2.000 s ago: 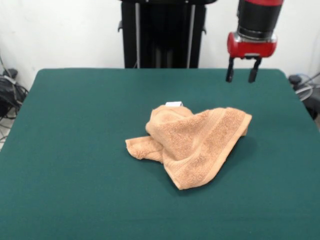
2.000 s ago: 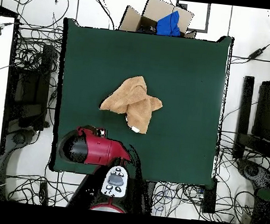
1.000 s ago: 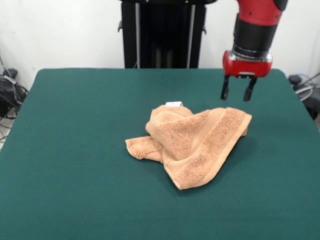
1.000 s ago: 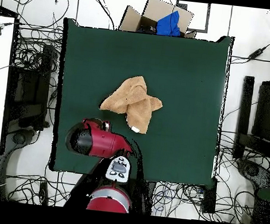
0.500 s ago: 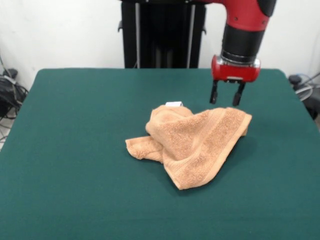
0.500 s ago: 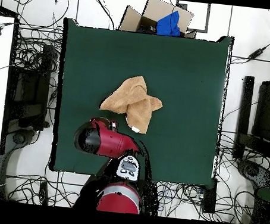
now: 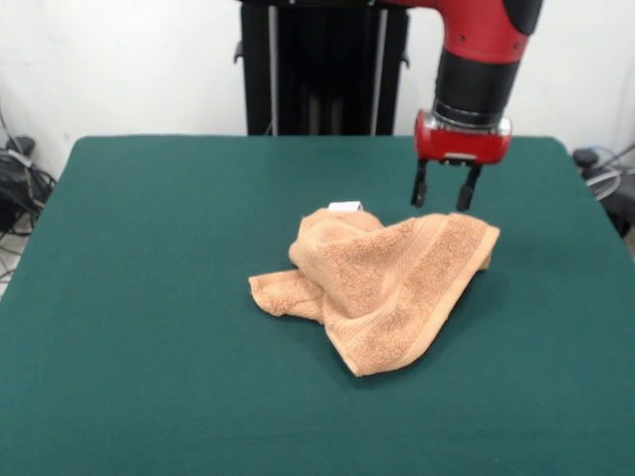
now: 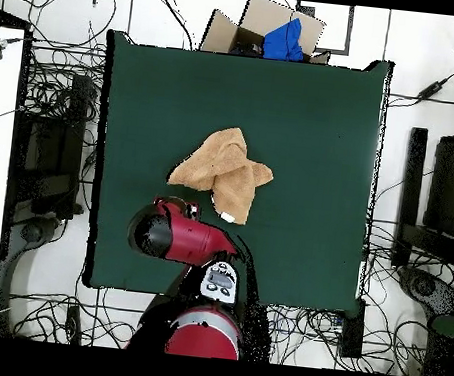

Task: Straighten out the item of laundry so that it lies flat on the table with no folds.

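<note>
though crumpled, towel (image 7: 377,283) below gripper (image 7: 441,197)

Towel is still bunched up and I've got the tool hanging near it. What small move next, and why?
Probably lower the tool onto the towel's nearest corner, the one at the right in the front view. The tool is open and empty, above the table, just behind that corner, and the towel lies crumpled with layers folded over one another, its white tag at the far edge. That corner looks like a free edge to grip and pull outward.
</note>
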You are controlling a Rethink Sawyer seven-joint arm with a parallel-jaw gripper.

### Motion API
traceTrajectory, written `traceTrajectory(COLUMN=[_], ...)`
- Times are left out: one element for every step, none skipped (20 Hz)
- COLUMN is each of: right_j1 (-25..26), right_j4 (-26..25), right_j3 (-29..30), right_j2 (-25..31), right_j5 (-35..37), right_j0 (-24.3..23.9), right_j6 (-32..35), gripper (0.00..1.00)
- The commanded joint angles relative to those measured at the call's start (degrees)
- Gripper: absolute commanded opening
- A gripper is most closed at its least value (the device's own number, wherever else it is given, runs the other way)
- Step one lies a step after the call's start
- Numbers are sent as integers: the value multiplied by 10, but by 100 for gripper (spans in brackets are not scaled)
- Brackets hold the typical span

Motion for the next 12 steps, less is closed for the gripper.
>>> traceTrajectory(right_j1=[-8,-8,-6,-5,-3,-2,-4,-6,-11,-14,-14,-14], right_j4=[16,15,15,15,17,16,12,6,2,0,-1,1], right_j3=[-19,-18,-19,-18,-22,-23,-22,-20,-16,-13,-12,-14], right_j2=[20,21,22,20,18,18,23,28,30,30,30,28], right_j5=[-6,-8,-8,-10,-7,-8,-6,-6,-4,-2,0,2], right_j0=[-16,-17,-19,-18,-16,-16,-23,-31,-37,-42,-43,-41], right_j6=[120,120,119,121,120,119,114,109,106,104,103,103], gripper=[100,100,100,100,100,100,100,100,100,100,100,100])
